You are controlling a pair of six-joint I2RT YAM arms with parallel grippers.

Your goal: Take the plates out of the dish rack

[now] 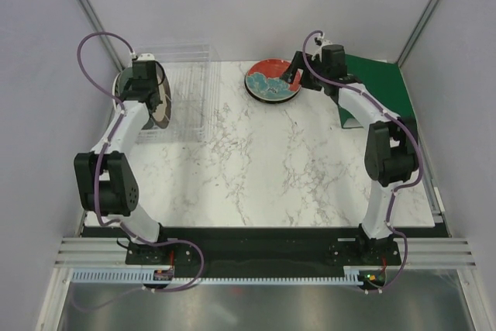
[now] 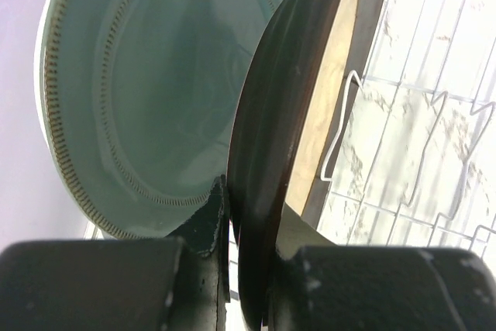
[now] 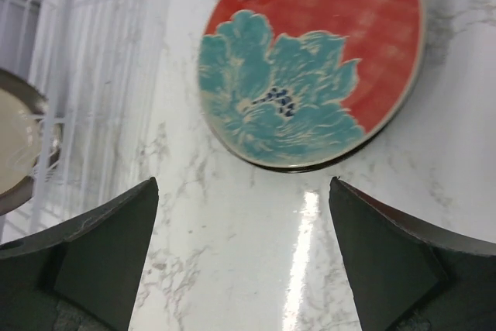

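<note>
My left gripper point(image 1: 153, 92) point(image 2: 257, 218) is shut on the rim of an upright cream plate with a dark brown rim point(image 1: 161, 102) point(image 2: 267, 145), at the left end of the clear dish rack point(image 1: 190, 79) point(image 2: 434, 122). A teal-green plate point(image 2: 147, 91) stands on edge right behind it. The red plate with teal flowers point(image 1: 271, 81) point(image 3: 310, 60) lies flat on the marble table point(image 1: 256, 160). My right gripper point(image 1: 291, 81) point(image 3: 240, 199) hovers open at that plate's right edge, with only bare marble between its fingers.
A green ring binder point(image 1: 380, 83) lies at the table's back right, beside the right arm. The cell's grey walls close in at the back and on both sides. A black strip runs along the near edge by the arm bases.
</note>
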